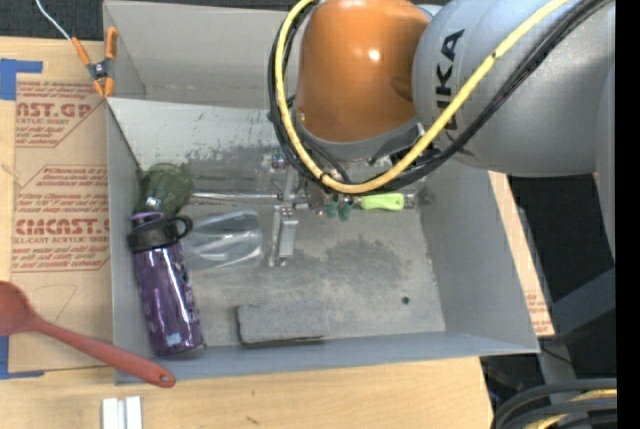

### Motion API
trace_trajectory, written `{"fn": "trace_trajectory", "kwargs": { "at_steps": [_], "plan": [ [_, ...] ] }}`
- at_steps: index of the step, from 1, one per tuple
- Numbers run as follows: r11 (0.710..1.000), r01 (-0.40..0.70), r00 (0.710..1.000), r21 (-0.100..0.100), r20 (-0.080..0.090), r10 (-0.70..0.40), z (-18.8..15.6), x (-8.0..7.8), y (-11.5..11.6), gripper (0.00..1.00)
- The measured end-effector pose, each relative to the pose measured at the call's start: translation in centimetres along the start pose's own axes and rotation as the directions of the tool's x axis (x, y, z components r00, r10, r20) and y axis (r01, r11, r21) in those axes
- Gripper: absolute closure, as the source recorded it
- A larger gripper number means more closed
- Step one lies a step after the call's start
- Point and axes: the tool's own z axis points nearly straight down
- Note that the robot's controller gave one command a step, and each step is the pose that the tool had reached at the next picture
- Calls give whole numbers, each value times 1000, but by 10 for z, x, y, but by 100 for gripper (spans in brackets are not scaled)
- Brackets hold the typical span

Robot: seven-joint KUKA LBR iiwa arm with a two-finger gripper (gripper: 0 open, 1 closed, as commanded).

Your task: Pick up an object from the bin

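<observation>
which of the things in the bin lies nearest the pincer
The green stick, right at the pincer; the purple bottle, grey slab and clear plastic piece lie farther off.

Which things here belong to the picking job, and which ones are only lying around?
Job in hand:
- gripper, low in the middle of the bin
- grey bin
- clear plastic container, right beside the gripper

Lying about:
- purple bottle
- dark green lump
- grey flat block
- bright green stick
- red spoon, outside the bin
</observation>
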Motion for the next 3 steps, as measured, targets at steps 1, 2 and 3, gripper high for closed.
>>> {"fn": "trace_trajectory", "kwargs": {
  "at_steps": [1, 2, 3],
  "plan": [
    [989, -147, 989, 1, -3, 147, 8, 27, 16, 0],
    [989, -150, 989, -2, 4, 150, 101, 21, 19, 0],
    [987, -158, 987, -19, 24, 158, 152, 14, 25, 0]
  ]
}}
